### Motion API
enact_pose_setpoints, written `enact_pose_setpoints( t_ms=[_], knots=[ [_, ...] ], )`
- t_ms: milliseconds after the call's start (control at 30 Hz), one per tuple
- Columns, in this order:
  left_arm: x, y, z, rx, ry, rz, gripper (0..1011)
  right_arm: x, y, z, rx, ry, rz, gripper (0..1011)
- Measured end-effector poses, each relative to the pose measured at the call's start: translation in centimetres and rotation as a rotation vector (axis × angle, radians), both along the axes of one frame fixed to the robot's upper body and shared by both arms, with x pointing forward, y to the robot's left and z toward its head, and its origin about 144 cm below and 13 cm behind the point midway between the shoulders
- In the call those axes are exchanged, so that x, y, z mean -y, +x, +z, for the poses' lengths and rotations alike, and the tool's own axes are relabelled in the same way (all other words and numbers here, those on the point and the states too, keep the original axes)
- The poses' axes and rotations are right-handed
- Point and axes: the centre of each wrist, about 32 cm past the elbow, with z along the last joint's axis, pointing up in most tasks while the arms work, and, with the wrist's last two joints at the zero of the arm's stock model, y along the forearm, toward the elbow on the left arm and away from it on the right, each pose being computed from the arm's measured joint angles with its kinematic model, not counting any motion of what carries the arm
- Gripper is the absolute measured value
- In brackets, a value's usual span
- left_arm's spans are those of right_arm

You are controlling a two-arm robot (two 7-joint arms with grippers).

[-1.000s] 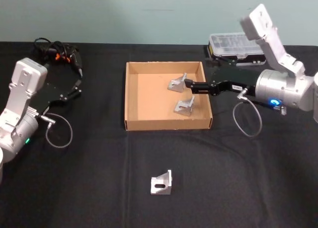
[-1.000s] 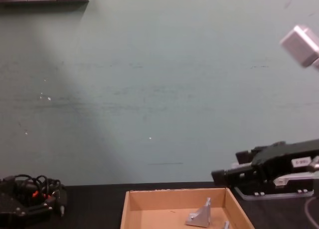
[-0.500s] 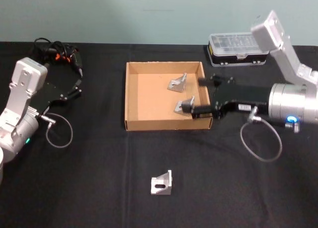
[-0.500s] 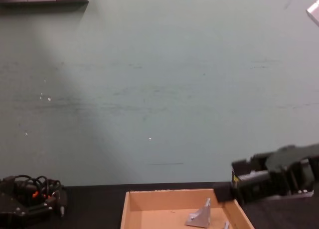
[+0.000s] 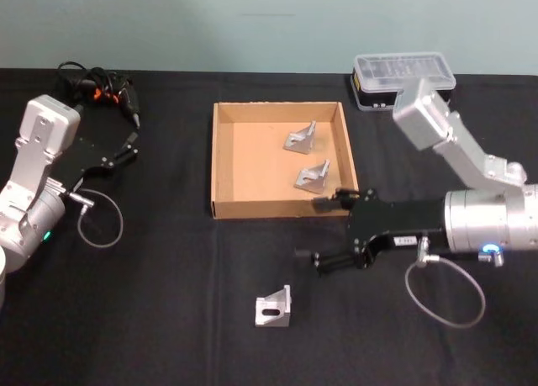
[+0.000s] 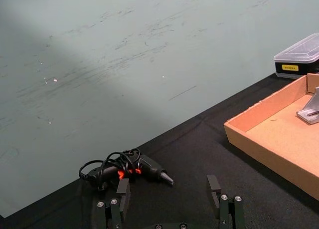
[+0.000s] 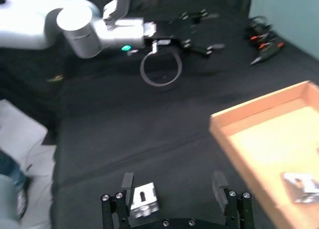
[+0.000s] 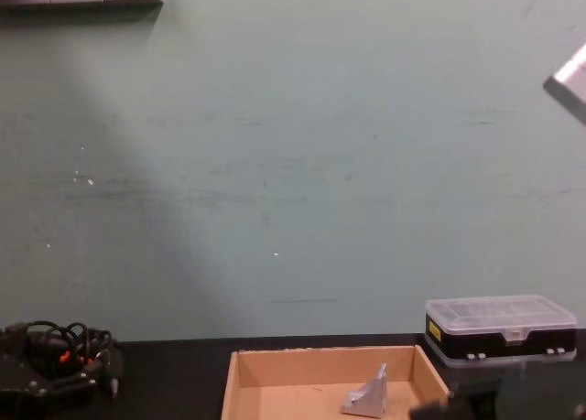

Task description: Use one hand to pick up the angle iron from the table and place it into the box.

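One silver angle iron [image 5: 274, 309] lies on the black table [image 5: 151, 319] in front of the tan box [image 5: 220, 163]. In the right wrist view this angle iron [image 7: 143, 201] sits close to one finger. Two more angle irons [image 5: 301, 140] [image 5: 313, 177] rest inside the box. My right gripper [image 5: 316, 230] hovers open between the box's front wall and the loose angle iron, holding nothing. Its fingers [image 7: 126, 182] stand wide apart. The left gripper [image 5: 132, 130] is parked at the far left, open and empty [image 6: 168, 191]. The chest view shows the box [image 8: 275, 383] with an angle iron [image 8: 369, 394].
A small black case with a clear lid [image 5: 403, 79] stands behind the box on the right [image 8: 502, 328]. A tangle of black cable with a tool [image 5: 94, 89] lies at the back left [image 6: 124, 166]. Grey cable loops hang by each wrist [image 5: 445, 293].
My right gripper has pulled back from above the box, coming forward over the table toward the loose angle iron. The left arm has stayed still.
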Motion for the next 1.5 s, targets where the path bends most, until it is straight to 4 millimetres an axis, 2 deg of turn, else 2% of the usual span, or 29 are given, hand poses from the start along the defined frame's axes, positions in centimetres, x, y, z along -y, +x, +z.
enact_pose_setpoints(
  t_ms=[533, 1500],
  knots=[
    [0.0, 0.0, 0.0, 0.000, 0.000, 0.000, 1000, -1.7, -1.4, -2.1, -0.027, -0.089, 0.101, 1003],
    [0.0, 0.0, 0.0, 0.000, 0.000, 0.000, 1000, -3.6, -0.3, -4.0, -0.011, -0.182, 0.154, 1003]
  ],
)
